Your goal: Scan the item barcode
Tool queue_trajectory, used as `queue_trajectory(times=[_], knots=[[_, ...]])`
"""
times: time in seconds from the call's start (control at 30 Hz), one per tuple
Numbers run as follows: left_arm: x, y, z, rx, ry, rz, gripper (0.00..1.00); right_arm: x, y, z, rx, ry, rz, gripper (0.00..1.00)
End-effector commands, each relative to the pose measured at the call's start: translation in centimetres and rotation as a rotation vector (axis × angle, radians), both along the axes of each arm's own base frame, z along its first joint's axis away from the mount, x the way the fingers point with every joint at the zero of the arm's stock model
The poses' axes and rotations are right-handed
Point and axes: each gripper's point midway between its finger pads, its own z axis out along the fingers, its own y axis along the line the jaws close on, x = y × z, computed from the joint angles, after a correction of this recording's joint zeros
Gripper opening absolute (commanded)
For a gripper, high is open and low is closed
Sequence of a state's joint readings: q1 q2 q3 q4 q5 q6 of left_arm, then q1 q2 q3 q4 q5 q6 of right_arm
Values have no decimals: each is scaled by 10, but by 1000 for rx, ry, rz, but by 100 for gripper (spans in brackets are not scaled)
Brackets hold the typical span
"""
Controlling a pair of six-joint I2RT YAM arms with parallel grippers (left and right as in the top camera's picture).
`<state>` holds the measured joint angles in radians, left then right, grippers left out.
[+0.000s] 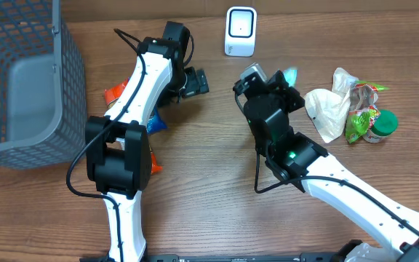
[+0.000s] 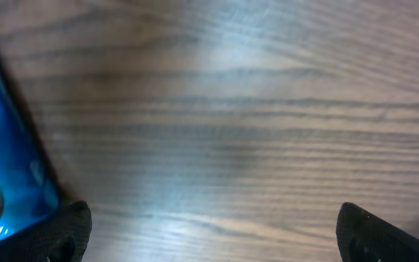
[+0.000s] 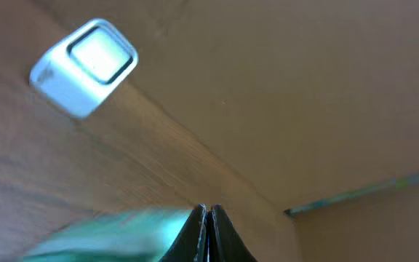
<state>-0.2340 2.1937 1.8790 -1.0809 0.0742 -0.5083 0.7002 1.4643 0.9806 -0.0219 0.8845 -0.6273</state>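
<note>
Clamped the right gripper point(image 3: 206, 212) on the teal packet point(image 1: 291, 74), up near the white scanner point(image 1: 240, 31). Spread the left gripper point(image 2: 213, 229) wide above the wooden table point(image 2: 253, 109), beside a blue packet point(image 2: 9, 153).

A grey mesh basket point(image 1: 68, 80) stands at the left end of the wooden table point(image 1: 209, 182). An orange packet point(image 1: 115, 93) and a blue packet point(image 1: 156, 124) lie near it. At the right, a crumpled white plastic bag point(image 1: 329, 109) touches a green packet point(image 1: 358, 122) beside a green-lidded jar point(image 1: 382, 125).
</note>
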Motion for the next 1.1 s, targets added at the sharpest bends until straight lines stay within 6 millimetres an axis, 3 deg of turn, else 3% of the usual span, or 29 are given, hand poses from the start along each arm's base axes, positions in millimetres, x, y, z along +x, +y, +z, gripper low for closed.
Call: queue_trajectory(times=[0.0, 0.1, 0.2, 0.3, 0.43, 0.53, 0.73, 0.8, 0.83, 0.93, 1.07], knots=[[8, -3, 8, -4, -41, -9, 100, 4, 11, -22, -130, 97, 81, 4], [8, -3, 8, -4, -41, -9, 100, 1, 14, -53, -163, 184, 91, 4], [8, -3, 8, -4, -41, -9, 100, 0, 17, -69, -109, 203, 63, 4], [8, -3, 8, -4, -41, -9, 100, 1, 15, -64, 72, 147, -18, 4], [8, -3, 8, -4, -41, -9, 100, 5, -10, -37, 393, 9, -192, 4], [8, -3, 8, -4, -41, -9, 100, 4, -25, -32, 598, 57, -211, 4], [8, -3, 8, -4, -41, -9, 100, -8, -55, -73, 1033, 428, -239, 35], [8, -3, 8, -4, -41, -9, 100, -15, -63, -87, 1182, 544, -279, 62], [8, -3, 8, -4, -41, -9, 100, -18, -65, -92, 1248, 597, -288, 67], [8, -3, 8, -4, -41, -9, 100, -23, -69, -108, 1357, 710, -290, 71], [8, -3, 8, -4, -41, -9, 100, -26, -69, -142, 1374, 788, -342, 71]])
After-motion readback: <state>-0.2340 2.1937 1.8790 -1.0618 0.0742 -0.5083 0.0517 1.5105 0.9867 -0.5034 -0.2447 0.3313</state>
